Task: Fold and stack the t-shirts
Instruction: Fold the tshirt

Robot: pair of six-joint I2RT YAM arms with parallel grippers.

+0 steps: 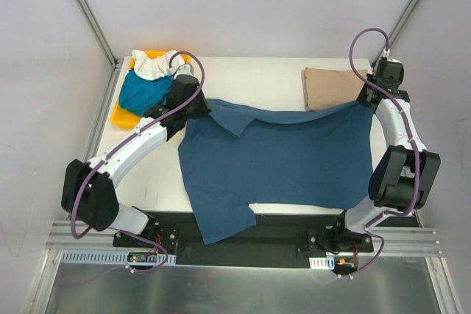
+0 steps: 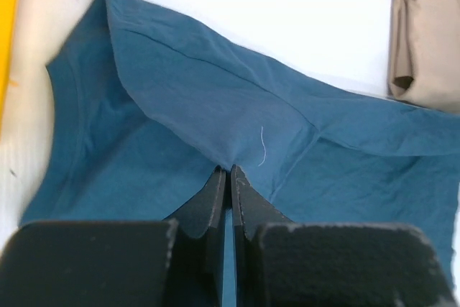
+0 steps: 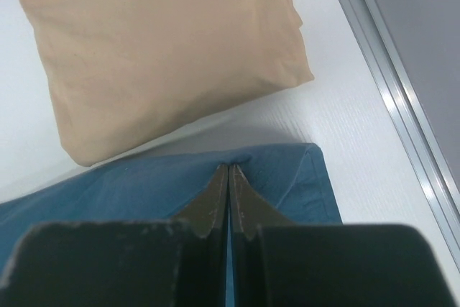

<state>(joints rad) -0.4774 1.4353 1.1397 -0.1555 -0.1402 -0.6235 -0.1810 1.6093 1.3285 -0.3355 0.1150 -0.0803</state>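
We see the blue t-shirt (image 1: 287, 159) spread flat over the middle of the white table (image 1: 250, 71), its far edge stretched between our two grippers. The left gripper (image 2: 228, 172) is clenched on the far-left part of that edge, where a flap of cloth folds over; the cloth is pinched at the tips of its pressed-together fingers. The right gripper (image 3: 228, 168) is clenched on the far-right corner, with the fabric gathered at its closed tips.

The shirt's near hem runs along the table's near edge. One sleeve spills past that edge onto the dark base plate (image 1: 280, 237) between the arm bases.

The folded beige t-shirt (image 1: 331, 86) lies at the far right, just beyond the held edge; we cannot tell whether the two touch. At the far-left corner sits the yellow tray (image 1: 120, 114), with a teal t-shirt (image 1: 143, 93) and a white t-shirt (image 1: 154, 64) heaped in it. Our left wrist is just beside the tray.

Bare tabletop shows along the far edge between tray and beige shirt, and on the left under our left arm. To the right only a narrow strip separates the shirt from the table's edge and the metal frame rail (image 3: 388, 91).
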